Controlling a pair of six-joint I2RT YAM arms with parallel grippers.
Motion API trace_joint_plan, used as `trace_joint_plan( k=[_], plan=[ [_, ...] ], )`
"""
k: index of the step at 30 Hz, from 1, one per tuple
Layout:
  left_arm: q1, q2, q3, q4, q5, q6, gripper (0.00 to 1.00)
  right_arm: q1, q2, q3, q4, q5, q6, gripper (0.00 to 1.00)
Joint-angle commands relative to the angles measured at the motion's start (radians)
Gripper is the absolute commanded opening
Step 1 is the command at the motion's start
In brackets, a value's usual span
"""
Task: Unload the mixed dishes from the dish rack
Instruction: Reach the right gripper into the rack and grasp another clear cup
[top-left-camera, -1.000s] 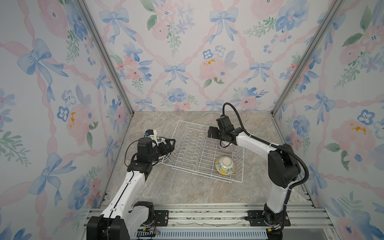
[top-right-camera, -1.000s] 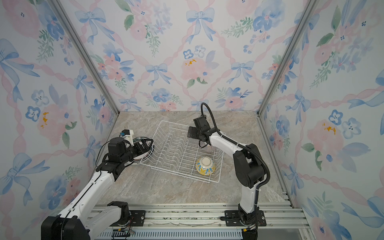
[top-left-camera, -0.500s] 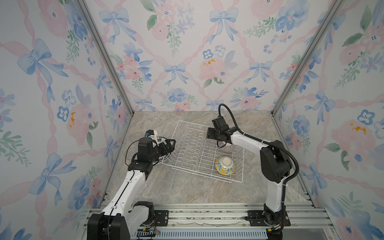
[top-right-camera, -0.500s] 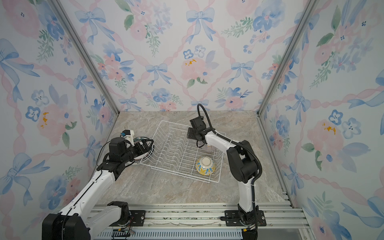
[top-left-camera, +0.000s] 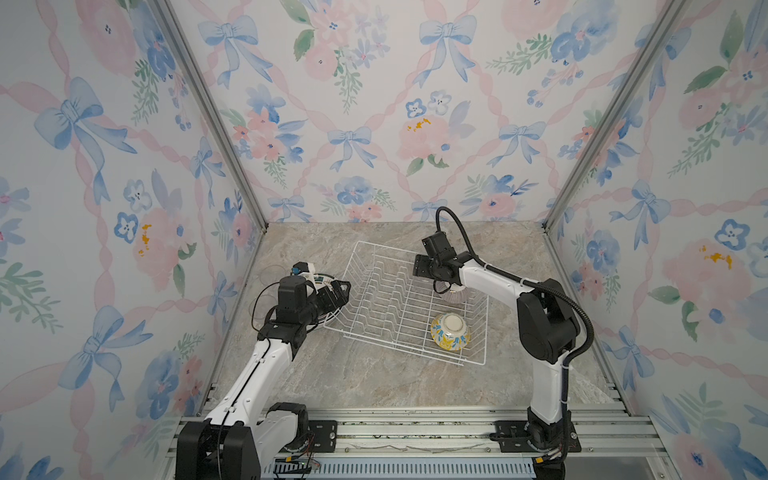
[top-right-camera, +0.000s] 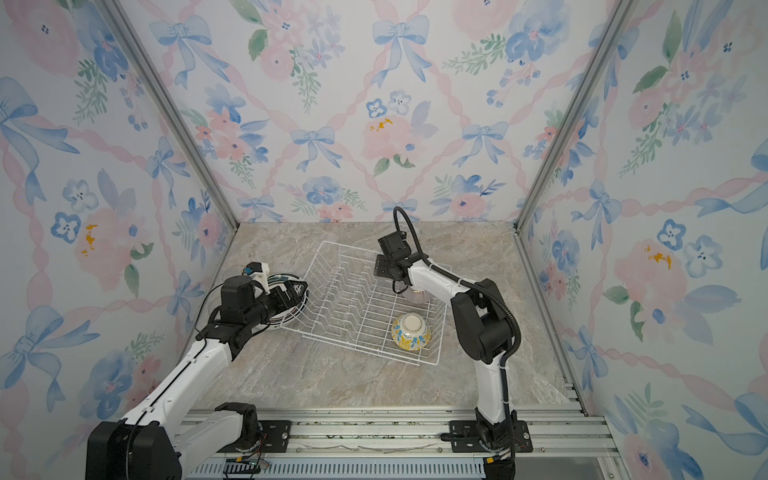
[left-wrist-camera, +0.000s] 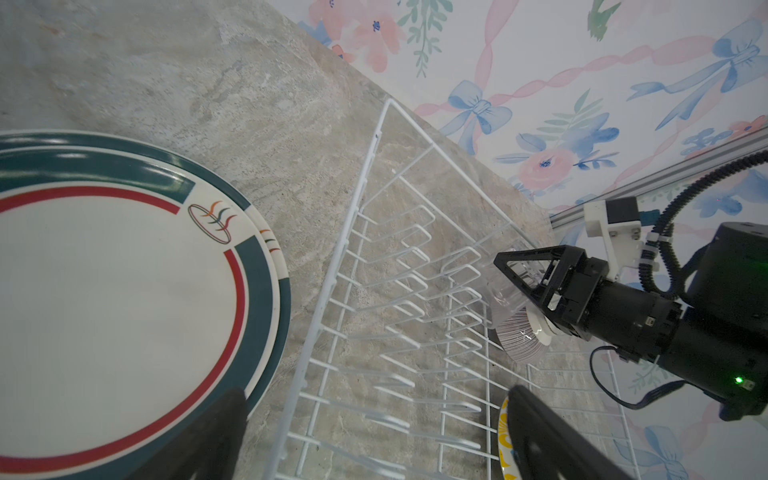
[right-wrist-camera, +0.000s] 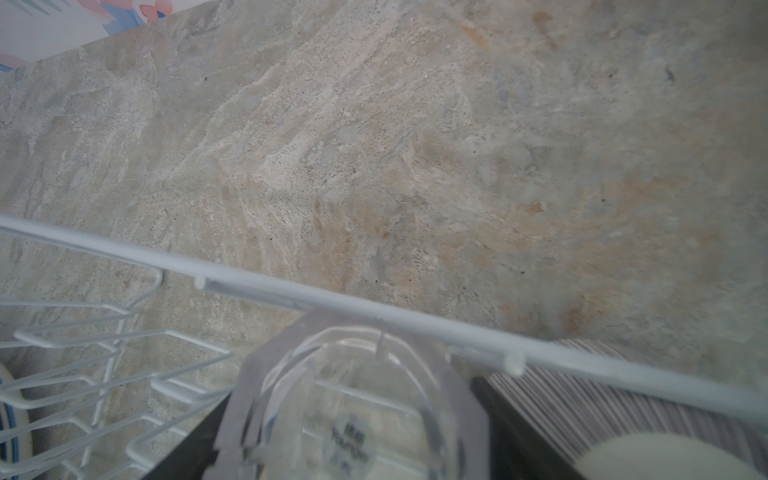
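Now, note the right gripper (left-wrist-camera: 514, 291) closing around the glass cup (right-wrist-camera: 353, 399), fingers not yet pressing its sides, the cup lying low inside the rack (top-left-camera: 386, 299) toward its far right corner, just beside the upturned striped bowl (top-left-camera: 455, 296) and close to the rim wire (right-wrist-camera: 124, 255). Lift slowly and straight up first, clearing that wire and the slot ridges (left-wrist-camera: 415, 232) before swinging out over the table (top-left-camera: 374, 386). Squeeze firmly and evenly against slick glass, likely to twist between the pads. Avoid nudging the striped bowl on the way out. Set the cup down well apart from the rack, upright if possible. Leave the floral bowl (top-left-camera: 450, 331), upturned at the near right corner, for a later pass. Mind the left gripper (left-wrist-camera: 374, 399) too: wide apart and empty, hovering by the stacked plates (left-wrist-camera: 124, 311) on the table just left of the rack, so plan for no crossing paths.
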Motion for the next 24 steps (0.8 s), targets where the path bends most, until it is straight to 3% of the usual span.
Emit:
trace_joint_plan(
  k=[1, 9, 24],
  plan=[
    [-0.006, -0.009, -0.013, -0.018, -0.027, 0.009, 0.98, 0.009, 0.011, 0.015, -0.035, 0.004, 0.005, 0.73],
    [-0.005, -0.013, -0.010, -0.045, -0.034, 0.023, 0.98, 0.007, -0.059, -0.029, -0.030, -0.001, 0.007, 0.65],
    [-0.027, -0.048, -0.002, -0.054, 0.070, -0.012, 0.98, 0.010, -0.239, -0.175, 0.031, -0.016, 0.066, 0.64]
  ],
)
